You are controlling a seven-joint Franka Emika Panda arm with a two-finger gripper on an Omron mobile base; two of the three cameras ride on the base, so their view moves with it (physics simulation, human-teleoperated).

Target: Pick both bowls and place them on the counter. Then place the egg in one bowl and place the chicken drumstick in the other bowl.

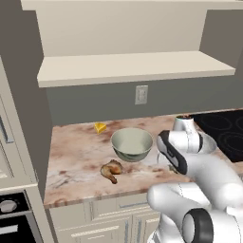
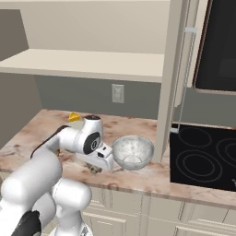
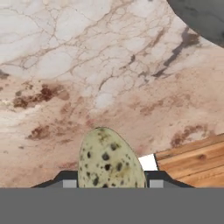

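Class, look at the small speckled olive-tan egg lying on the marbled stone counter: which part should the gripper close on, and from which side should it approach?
Grip the speckled olive-tan egg across its narrow middle, coming straight down from above. It lies on the marbled stone counter, so only its sides are free, and its rounded ends would likely slip. The gripper already straddles it this way.

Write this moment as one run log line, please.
phase: grasping egg | gripper: around egg, low over counter | drumstick: on counter | both bowls: on counter
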